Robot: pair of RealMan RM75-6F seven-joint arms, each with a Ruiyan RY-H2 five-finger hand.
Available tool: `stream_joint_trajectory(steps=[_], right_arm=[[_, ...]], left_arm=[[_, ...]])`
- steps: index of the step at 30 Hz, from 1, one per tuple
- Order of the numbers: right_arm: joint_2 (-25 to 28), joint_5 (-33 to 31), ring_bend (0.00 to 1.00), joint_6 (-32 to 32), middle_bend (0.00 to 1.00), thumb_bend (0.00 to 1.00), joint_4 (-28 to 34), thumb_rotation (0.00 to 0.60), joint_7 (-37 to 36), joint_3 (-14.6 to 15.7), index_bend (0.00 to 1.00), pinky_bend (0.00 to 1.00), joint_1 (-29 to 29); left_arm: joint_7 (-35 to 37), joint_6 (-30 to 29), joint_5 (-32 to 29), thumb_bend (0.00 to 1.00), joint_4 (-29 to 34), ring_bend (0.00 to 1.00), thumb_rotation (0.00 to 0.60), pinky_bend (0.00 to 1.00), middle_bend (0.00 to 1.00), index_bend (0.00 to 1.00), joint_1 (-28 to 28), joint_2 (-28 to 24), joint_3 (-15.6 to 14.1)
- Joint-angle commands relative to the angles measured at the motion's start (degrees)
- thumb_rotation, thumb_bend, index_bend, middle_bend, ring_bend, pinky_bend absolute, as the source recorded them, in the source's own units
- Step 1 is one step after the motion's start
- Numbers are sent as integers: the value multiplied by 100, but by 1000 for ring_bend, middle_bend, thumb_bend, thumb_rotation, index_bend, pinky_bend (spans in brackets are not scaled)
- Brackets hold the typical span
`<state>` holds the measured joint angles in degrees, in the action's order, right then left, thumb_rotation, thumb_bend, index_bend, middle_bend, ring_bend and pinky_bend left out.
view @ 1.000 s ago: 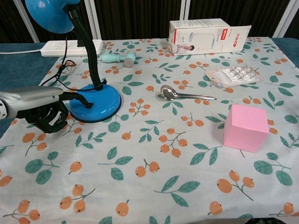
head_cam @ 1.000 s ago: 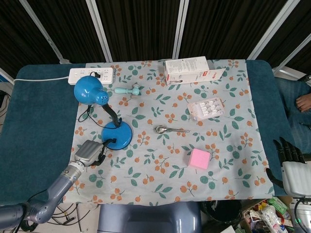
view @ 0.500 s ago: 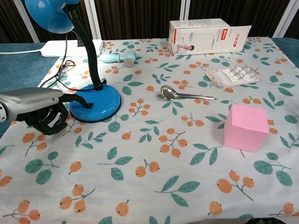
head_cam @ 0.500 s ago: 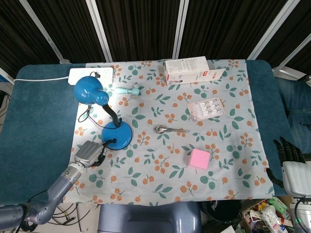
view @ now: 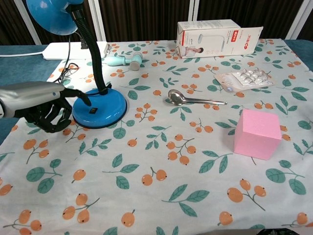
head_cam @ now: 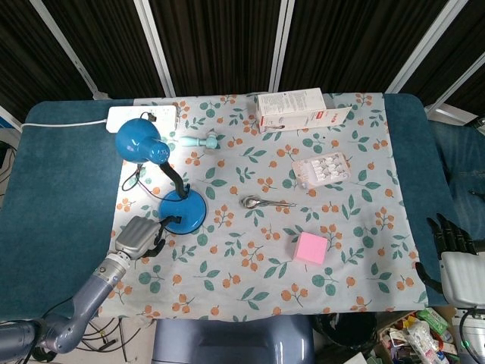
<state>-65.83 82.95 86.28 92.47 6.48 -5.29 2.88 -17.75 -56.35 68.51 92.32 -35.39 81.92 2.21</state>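
Note:
A blue desk lamp stands on the flowered cloth (view: 161, 186), its round base (view: 102, 110) at the left and its shade (head_cam: 138, 142) bent over to the left. My left hand (view: 43, 108) hovers just left of the base. One finger points at the base with its tip just above the rim, and the others are curled under with nothing in them. The same hand (head_cam: 139, 236) shows in the head view below the base (head_cam: 184, 212). My right hand (head_cam: 453, 259) hangs off the table's right edge, fingers spread upward and holding nothing.
A white power strip (head_cam: 142, 115) with the lamp's cord lies at the back left, with a mint-green handle (view: 123, 60) beside it. A metal spoon (view: 193, 99) lies mid-table, a pill blister pack (view: 244, 78) and a white-and-red box (view: 217, 37) behind, and a pink cube (view: 257, 133) at the right.
My left hand has risen and drawn back a little. Its pointing finger has come off the top of the lamp base, and the small switch there now shows. The right hand has not moved.

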Motion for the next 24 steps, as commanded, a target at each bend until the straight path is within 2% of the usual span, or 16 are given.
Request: stream_joint_trajectory(steps=[1, 6, 11, 18, 24], right_arm=[[2, -4, 54, -6, 0, 224, 3, 600, 2, 0, 0, 97, 2], [5, -11, 54, 0, 0, 224, 10, 600, 9, -2, 0, 97, -2], [12, -11, 54, 20, 0, 224, 18, 600, 9, -6, 0, 98, -11], [24, 54, 54, 46, 0, 224, 23, 600, 17, 9, 0, 98, -10], [23, 142, 54, 98, 0, 225, 24, 600, 37, 31, 0, 97, -16]], left_arm=[[158, -546, 488, 402, 266, 363, 600, 300, 370, 123, 160, -206, 95], [116, -926, 823, 312, 656, 193, 600, 175, 211, 85, 398, -653, -73], [-157, -1667, 1063, 283, 1086, 88, 600, 114, 118, 29, 894, -1207, -320], [352, -2806, 1345, 275, 980, 11, 600, 22, 69, 0, 1697, -1756, -523], [669, -3206, 1540, 272, 914, 11, 600, 0, 68, 1, 2063, -2036, -667]])
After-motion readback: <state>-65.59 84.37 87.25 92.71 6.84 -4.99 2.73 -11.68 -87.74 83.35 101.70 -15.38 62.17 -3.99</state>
